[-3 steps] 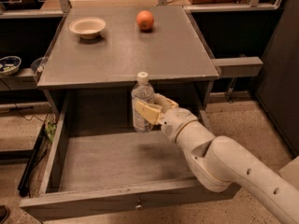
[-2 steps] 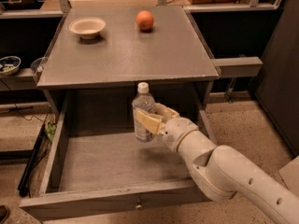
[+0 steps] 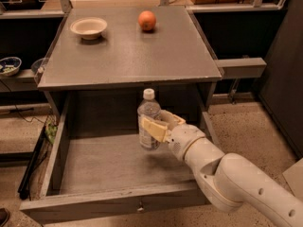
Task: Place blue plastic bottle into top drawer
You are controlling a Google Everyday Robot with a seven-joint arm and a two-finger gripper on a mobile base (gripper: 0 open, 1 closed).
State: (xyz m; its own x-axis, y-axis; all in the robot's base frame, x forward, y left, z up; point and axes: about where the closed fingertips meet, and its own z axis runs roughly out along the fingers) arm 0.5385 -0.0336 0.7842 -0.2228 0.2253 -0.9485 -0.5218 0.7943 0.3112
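Drawer (image 3: pixel 106 201) stands pulled full out under the tabletop (image 3: pixel 128 56), floor bare, knob (image 3: pixel 140 207) on the front panel facing the camera. Bottle (image 3: pixel 149 109) is upright, cap up, inside the drawer's outline toward the back and right of centre, its cap just below the tabletop's front edge. End effector (image 3: pixel 154 127) is closed round the bottle's middle: one pale finger (image 3: pixel 152 129) lies across the label on the near side, the other wraps behind. The grip looks firm and level. Base of the bottle appears to hang a little clear of the drawer floor, with a faint shadow just beneath it; contact cannot be ruled out from this angle. Judgement on progress: drawer open, bottle picked and carried over the drawer, so the bulk is done. Left to do: lower to the floor, release, and draw the arm out. Arm (image 3: pixel 236 183) comes in from the lower right, over the drawer's front right corner, forearm angled up and left, and wrist (image 3: pixel 185 141) roughly level so the fingers meet the bottle from its right side. Bowl (image 3: pixel 88 27) and orange (image 3: pixel 147 20) sit well apart on the far part of the tabletop, clear of the work. Risk, as I read it: a tall slim bottle may tip if let go before the base is seated.
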